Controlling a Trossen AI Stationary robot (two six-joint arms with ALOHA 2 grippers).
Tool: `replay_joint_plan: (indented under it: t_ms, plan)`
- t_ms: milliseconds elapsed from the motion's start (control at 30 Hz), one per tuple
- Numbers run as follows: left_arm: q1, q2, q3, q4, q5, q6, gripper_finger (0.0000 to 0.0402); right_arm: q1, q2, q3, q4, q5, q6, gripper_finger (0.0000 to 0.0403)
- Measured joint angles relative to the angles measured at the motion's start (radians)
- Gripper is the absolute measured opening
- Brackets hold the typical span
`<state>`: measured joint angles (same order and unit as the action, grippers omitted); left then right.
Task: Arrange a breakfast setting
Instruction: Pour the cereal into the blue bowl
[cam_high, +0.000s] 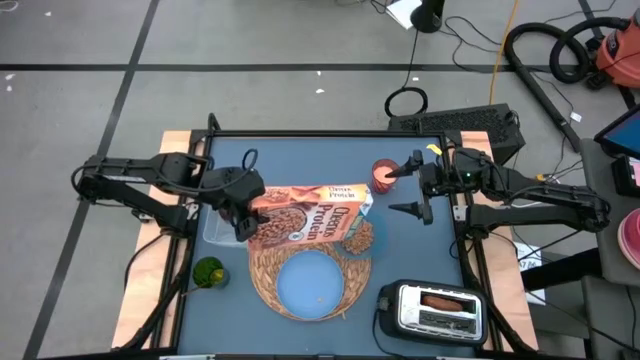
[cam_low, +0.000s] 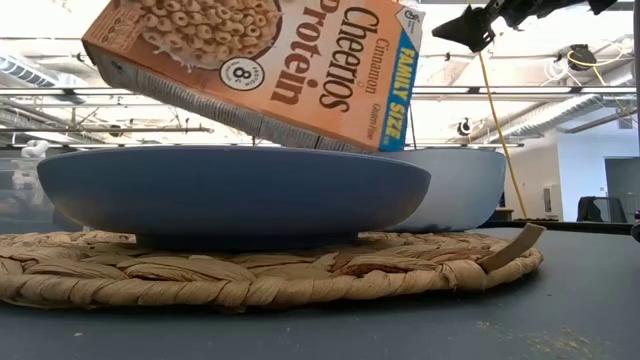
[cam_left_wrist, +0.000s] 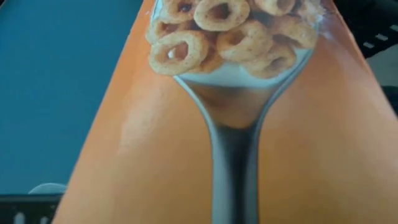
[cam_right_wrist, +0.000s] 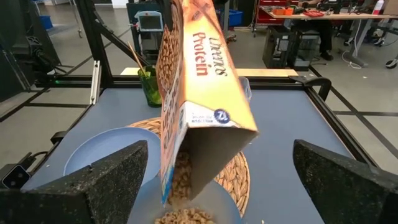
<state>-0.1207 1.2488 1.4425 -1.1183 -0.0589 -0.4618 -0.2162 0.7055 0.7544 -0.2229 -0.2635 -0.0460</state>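
Observation:
The orange-brown cereal box (cam_high: 315, 213) hangs tilted over the table's middle. Its open end (cam_right_wrist: 208, 146) points down over the small light-blue bowl (cam_right_wrist: 193, 214), which holds cereal rings. My left gripper (cam_high: 243, 208) is shut on the box's other end. The bowl (cam_low: 460, 185) stands on the round straw placemat (cam_low: 270, 270) beside the light-blue plate (cam_high: 310, 282). My right gripper (cam_high: 405, 190) is open and empty at the table's right, next to the small red item (cam_high: 383, 175). I see no gold spoon. My left gripper holds the cereal box by its closed end (cam_high: 256, 210), coming from the table's left. The box and the gripper hide the fingers. The box is lifted clear of the table and tipped, its open end lowest, above the bowl.
A chrome-and-black toaster (cam_high: 432, 310) with a brown piece of bread (cam_high: 440, 300) in its slot stands at the near right. A green cup (cam_high: 208, 272) stands at the near left. A clear container (cam_high: 214, 228) sits under my left arm.

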Motion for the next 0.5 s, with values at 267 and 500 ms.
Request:
replay_joint_plan:
  t_ms: [267, 500]
  plan:
    - [0.0, -0.012, 0.0, 0.02, -0.011, -0.015, 0.0245, 0.0, 0.0, 0.0, 0.0, 0.0, 0.0, 0.0391]
    - [-0.002, -0.015, 0.0, 0.024, -0.025, -0.024, 0.0245, 0.0, 0.0, 0.0, 0.0, 0.0, 0.0, 0.0391]
